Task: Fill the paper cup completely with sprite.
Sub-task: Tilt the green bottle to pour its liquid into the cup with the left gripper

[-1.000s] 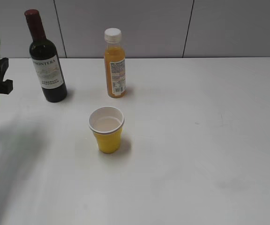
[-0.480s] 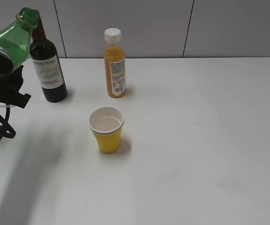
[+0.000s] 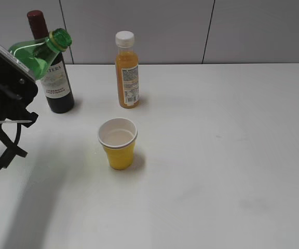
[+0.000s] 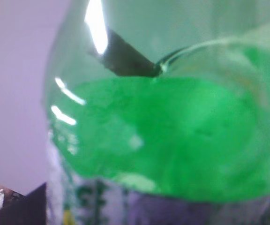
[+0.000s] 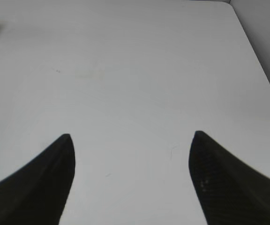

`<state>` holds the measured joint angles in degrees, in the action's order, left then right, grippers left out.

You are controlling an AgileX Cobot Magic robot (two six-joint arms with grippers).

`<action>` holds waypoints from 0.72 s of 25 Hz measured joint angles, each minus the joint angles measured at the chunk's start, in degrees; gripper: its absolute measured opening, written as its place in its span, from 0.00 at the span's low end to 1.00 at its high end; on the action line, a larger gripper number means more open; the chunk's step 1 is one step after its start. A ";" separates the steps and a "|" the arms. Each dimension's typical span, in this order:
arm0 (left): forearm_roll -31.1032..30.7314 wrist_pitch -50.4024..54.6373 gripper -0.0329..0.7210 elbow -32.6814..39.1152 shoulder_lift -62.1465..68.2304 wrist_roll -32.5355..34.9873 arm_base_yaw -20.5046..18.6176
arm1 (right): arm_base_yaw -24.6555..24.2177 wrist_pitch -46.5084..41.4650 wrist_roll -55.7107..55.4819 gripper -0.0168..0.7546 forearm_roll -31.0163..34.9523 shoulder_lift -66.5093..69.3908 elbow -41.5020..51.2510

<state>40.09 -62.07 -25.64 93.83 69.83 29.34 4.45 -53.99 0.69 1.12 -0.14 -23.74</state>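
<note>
Green sprite [image 3: 38, 52] tilts rightward in the raised left arm's grip.

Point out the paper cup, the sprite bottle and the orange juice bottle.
paper cup [image 3: 119, 154], exterior view, on its yellow side wall.
sprite bottle [image 3: 35, 54], exterior view, on its tilted green shoulder.
orange juice bottle [image 3: 127, 78], exterior view, on its label, mid-body.

A lab-like test bench: bare white table [image 3: 232, 155]; plain grey panelled wall [image 3: 165, 26]; staged bottles.
</note>
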 joint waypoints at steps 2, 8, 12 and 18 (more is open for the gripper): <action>0.70 -2.57 0.67 0.00 1.16 1.42 1.04 | 0.00 0.00 0.00 0.78 0.00 0.00 0.00; 0.95 -3.84 0.67 0.00 3.94 4.52 3.26 | 0.00 0.00 0.00 0.78 0.00 0.00 0.00; 1.67 -3.99 0.67 0.00 4.82 8.87 3.69 | 0.00 0.00 0.00 0.78 0.00 0.00 0.00; 2.41 -4.22 0.67 -0.05 7.38 11.19 3.69 | 0.00 0.00 0.00 0.78 0.00 0.00 0.00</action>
<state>42.50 -66.29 -25.69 101.21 81.02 33.03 4.45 -53.99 0.69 1.12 -0.14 -23.74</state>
